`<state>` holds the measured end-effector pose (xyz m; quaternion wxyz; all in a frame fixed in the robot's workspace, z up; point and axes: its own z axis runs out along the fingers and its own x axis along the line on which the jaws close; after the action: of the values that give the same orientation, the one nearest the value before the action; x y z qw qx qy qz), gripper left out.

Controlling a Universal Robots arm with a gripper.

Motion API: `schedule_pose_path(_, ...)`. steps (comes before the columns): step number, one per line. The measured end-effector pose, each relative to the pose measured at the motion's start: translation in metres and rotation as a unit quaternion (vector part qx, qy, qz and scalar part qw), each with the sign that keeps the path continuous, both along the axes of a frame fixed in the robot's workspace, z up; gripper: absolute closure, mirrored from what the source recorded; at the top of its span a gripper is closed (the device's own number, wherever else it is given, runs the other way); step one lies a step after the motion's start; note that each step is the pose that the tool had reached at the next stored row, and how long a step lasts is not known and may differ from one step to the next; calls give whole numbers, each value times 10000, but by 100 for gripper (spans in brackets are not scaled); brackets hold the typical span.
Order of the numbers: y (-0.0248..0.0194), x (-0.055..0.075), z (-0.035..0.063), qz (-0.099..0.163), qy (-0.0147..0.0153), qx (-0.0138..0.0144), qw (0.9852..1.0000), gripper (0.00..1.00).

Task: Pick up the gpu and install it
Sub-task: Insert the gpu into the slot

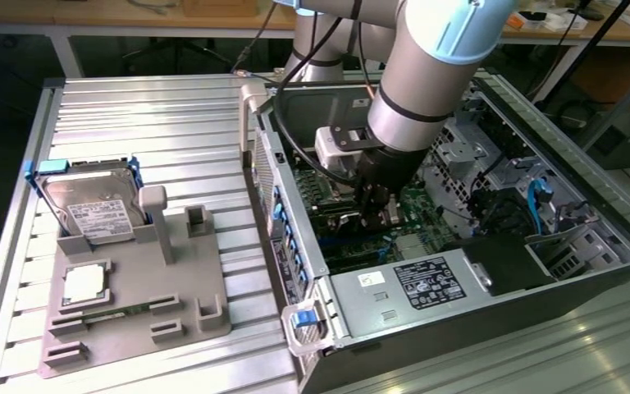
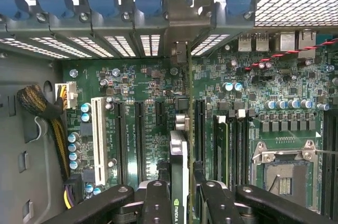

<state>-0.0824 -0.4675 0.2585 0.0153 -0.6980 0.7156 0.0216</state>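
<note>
gripper (image 2: 180,197) clamps one gpu (image 2: 179,155) | seemingly over motherboard (image 2: 132,81) slot

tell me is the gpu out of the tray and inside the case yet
Inside the case: the gpu stands edge-on over the motherboard slots, clamped in the gripper.

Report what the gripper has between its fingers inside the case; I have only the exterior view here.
Observer: The gripper is shut on the gpu, which the wrist view shows edge-on between the fingers.
Operator: Give me the card's line.
Observer: It stands on edge over the motherboard, its length running toward the rear slot openings.
Operator: Say what flanks it.
Observer: A long black slot lies to one side and a second black slot to the other. I cannot tell whether the card is seated.
</note>
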Motion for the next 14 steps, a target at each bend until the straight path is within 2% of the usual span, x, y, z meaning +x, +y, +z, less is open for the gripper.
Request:
schedule_pose_path(11, 0, 48, -8, -1, 2, 0, 10000, 73)
schedule_pose_path(14, 1, 48, -2, 5, 1, 9, 10000, 73)
